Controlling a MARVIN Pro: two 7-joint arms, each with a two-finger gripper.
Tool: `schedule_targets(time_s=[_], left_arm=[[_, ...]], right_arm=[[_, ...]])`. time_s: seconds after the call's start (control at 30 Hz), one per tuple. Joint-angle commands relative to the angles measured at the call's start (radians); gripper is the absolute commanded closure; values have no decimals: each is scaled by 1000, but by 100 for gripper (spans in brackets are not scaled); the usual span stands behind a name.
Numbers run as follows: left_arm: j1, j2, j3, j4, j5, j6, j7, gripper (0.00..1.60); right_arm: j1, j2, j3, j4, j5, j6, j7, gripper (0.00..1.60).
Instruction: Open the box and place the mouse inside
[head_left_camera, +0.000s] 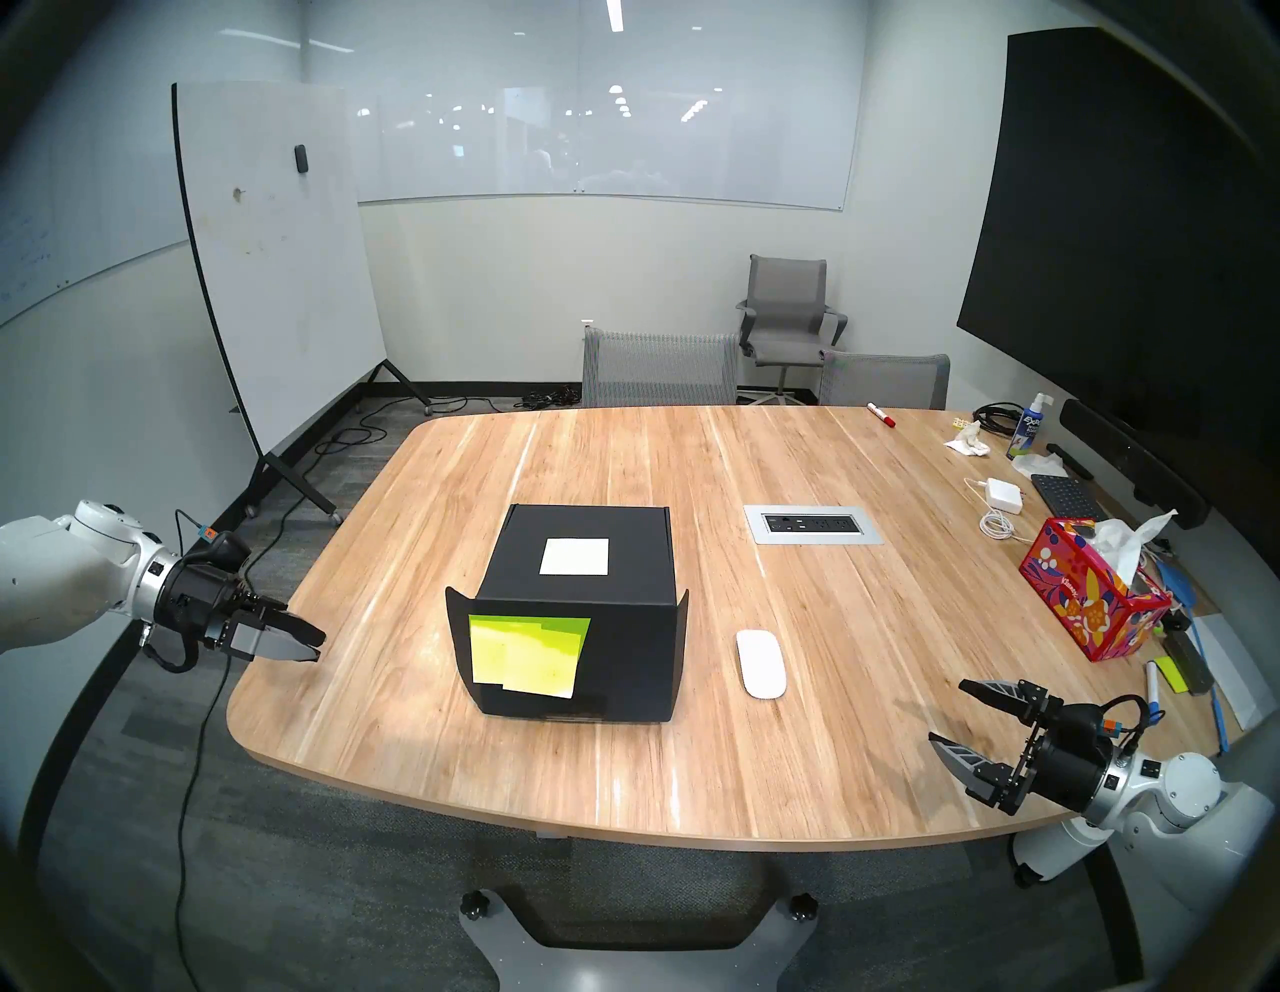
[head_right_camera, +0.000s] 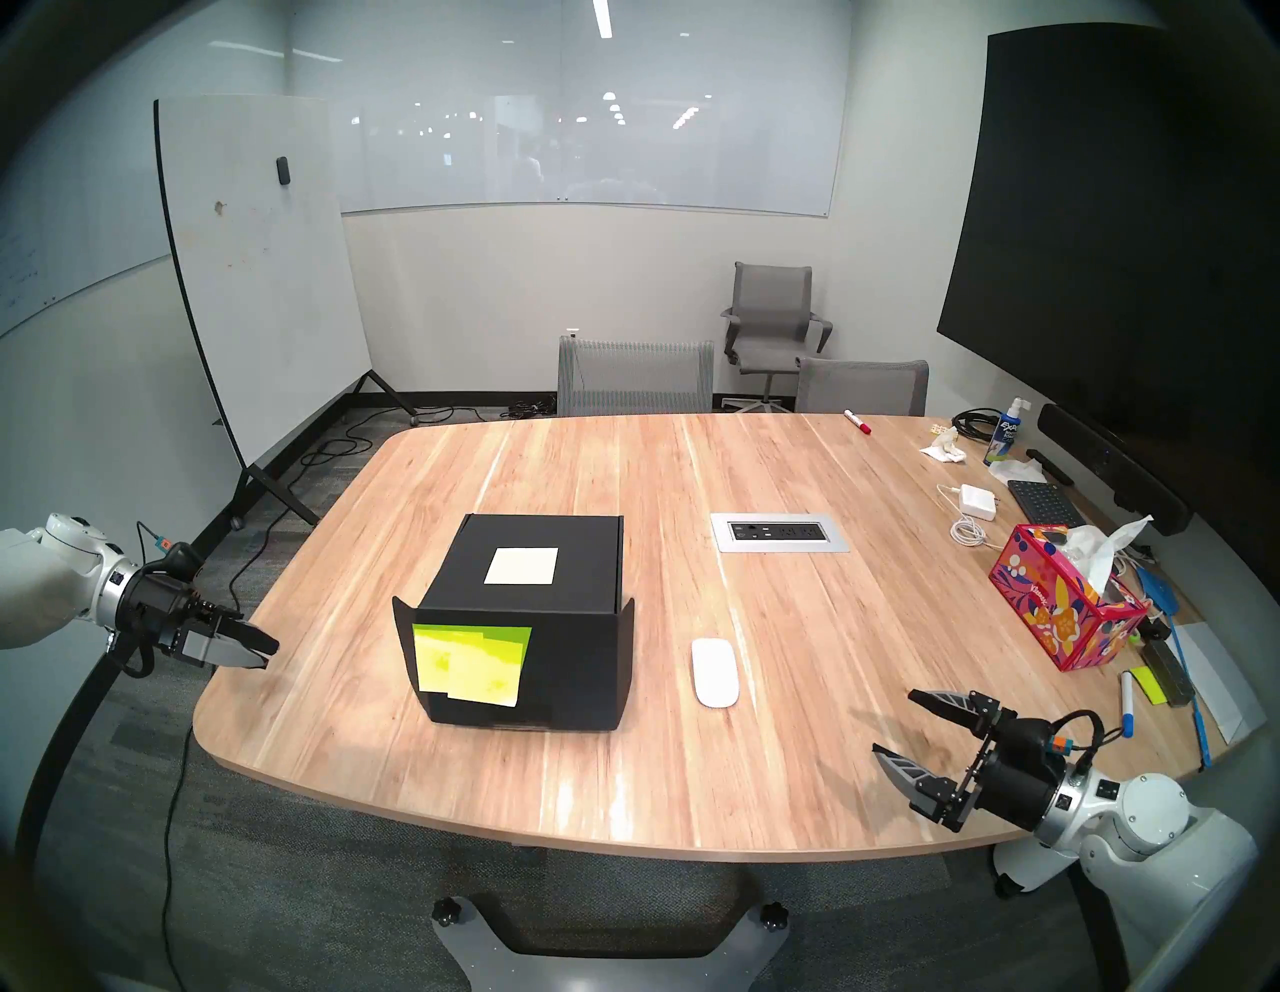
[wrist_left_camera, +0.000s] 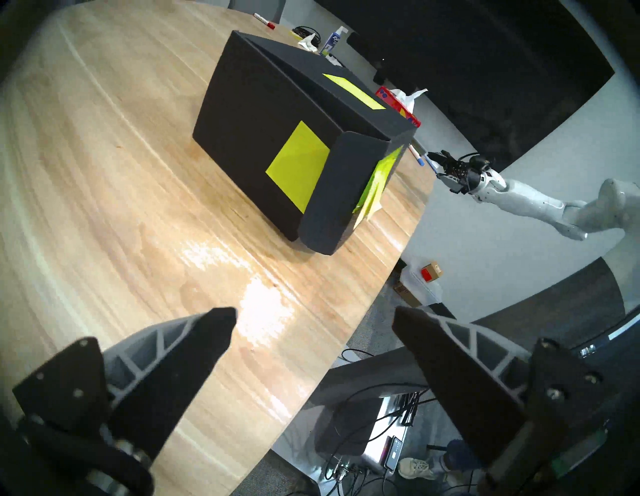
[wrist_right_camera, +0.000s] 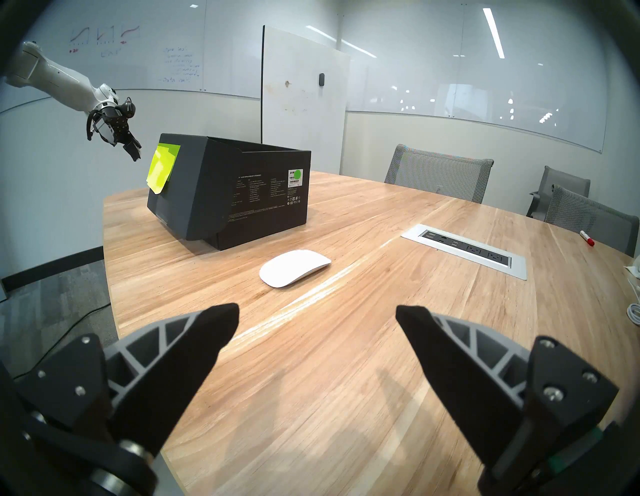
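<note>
Box (head_left_camera: 578, 609) sits shut mid-bench with mouse (head_left_camera: 760, 663) just to its right, so, left to right: left gripper (head_left_camera: 305, 641) fingers spread wide, empty, clear of the box, may shove it instead of lifting the flap; right gripper (head_left_camera: 959, 717) likewise wide, empty, may skid the glossy mouse.

A broad, rounded light-wood table (head_left_camera: 692, 762) carried a large matte black cardboard box (head_left_camera: 575, 609), lid closed, with a flat glossy white mouse (head_left_camera: 760, 663) just beside it. Farther off lay a silver recessed power panel (head_left_camera: 814, 524), a red floral tissue box (head_left_camera: 1087, 599), a square white power adapter (head_left_camera: 1006, 495) and a red-capped marker (head_left_camera: 880, 413).
</note>
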Motion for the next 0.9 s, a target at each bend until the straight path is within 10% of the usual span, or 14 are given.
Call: schedule_targets(time_s=[0.0,0.87], left_arm=[[8,95,4,-129,-47,-15,82,0],[25,160,75,-384,-272,-130,424,0]], right_arm=[[1,0,4,-2,2,-1,0,0],[0,0,4,-3,2,0,0,0]])
